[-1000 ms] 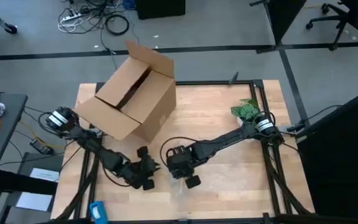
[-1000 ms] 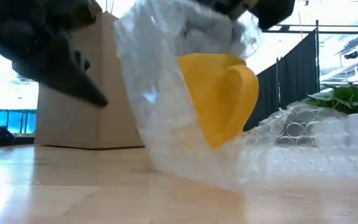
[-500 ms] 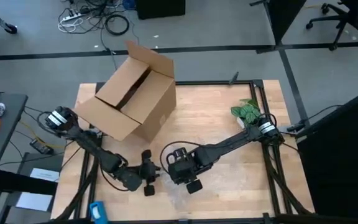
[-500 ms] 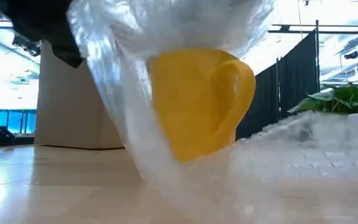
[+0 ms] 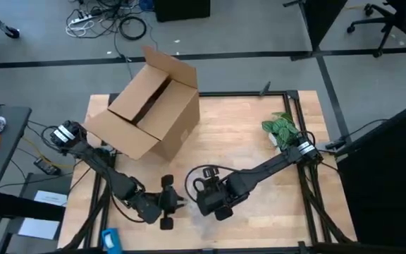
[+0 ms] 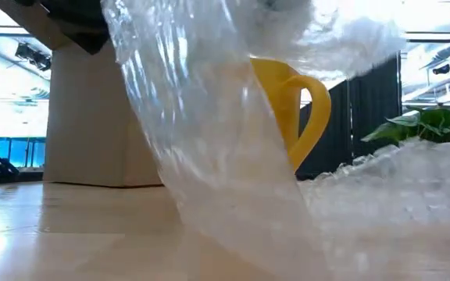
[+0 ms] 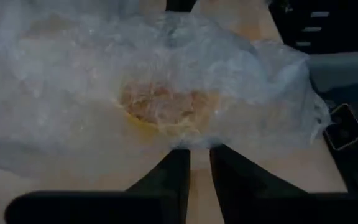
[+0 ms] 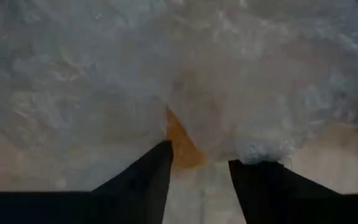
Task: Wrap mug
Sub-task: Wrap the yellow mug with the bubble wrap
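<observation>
Wooden table [image 5: 245, 134]: box [image 5: 150, 106], plant [image 5: 279, 127], bubble wrap [image 6: 397, 195]

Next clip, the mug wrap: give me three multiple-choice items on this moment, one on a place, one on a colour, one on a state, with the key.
1. Where on the table does the cardboard box stand?
A. far left part
B. near right corner
C. beside the plant

2. What colour is the mug?
A. blue
B. white
C. yellow-orange

3. How is the mug covered?
A. bare
B. largely under the bubble wrap, handle showing
C. inside the box

Key:
1 A, the high view shows it far left.
2 C, the low view shows the yellow-orange handle.
3 B, wrap drapes over the body there.
</observation>
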Controlling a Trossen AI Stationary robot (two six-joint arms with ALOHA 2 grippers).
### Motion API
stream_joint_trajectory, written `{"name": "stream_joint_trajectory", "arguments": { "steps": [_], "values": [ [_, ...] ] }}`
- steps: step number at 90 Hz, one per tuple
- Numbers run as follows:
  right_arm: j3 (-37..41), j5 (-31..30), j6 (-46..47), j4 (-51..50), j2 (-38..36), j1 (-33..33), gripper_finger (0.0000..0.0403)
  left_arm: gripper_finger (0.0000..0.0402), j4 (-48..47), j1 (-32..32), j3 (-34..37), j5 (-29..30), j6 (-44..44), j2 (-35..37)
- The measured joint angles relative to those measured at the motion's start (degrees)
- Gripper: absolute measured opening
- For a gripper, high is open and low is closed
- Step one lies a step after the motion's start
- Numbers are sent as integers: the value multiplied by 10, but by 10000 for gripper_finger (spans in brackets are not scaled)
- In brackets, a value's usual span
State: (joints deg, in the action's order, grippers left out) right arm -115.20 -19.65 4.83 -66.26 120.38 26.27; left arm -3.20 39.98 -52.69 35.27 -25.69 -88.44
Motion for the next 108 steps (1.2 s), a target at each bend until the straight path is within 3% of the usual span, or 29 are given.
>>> {"name": "stream_joint_trajectory", "arguments": {
  "steps": [37, 49, 62, 80, 94, 108],
  "values": [
    [-40, -22, -1, -22, -1, 1, 131, 48, 34, -17, 0, 26, 0, 0],
    [-2, -10, -13, 48, 3, -4, 124, 48, 37, -17, 0, 31, 0, 0],
    [62, 42, -15, 116, 4, -11, 113, 48, 44, -17, 0, 41, 0, 0],
    [115, 58, -10, 185, 4, -14, 106, 48, 119, -36, -1, 46, 38, -10],
    [102, 65, -5, 179, 4, -14, 123, 48, 166, -57, -1, 45, 63, -37],
    [86, 59, -4, 144, 0, -12, 170, 48, 193, -75, -1, 39, 67, -63]
  ]
}}
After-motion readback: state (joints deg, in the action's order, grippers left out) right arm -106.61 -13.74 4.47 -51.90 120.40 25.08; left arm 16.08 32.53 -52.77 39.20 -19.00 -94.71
